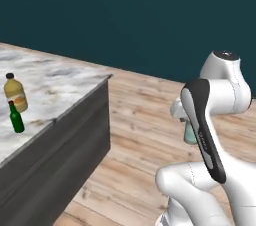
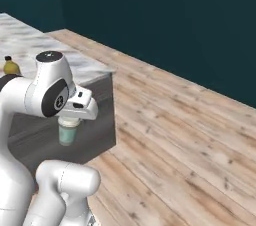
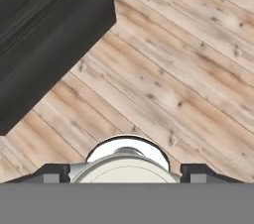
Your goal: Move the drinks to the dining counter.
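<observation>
Wooden planks run under us, with a dark teal wall behind. Our hand (image 3: pixel 127 171) hangs above the floor with its jaws closed on a round white-topped, pale green container (image 2: pixel 67 134), which sits between the fingertips (image 3: pixel 52 173). It looks like a lidded drink cup, though we cannot be sure what it is.

Outward from the hand, at about ten o'clock in the left base view, stands the dining table (image 1: pixel 60 77), its veined marble top on a dark grey base. Two drinks stand on it near the left edge: the squat amber jug (image 1: pixel 15 93) with its black cap, and the small dark-green bottle (image 1: pixel 16 118) just in front of it at six o'clock.

We judge the task partly done: bottles are on the table, and the drink in our hand is left to bring.
</observation>
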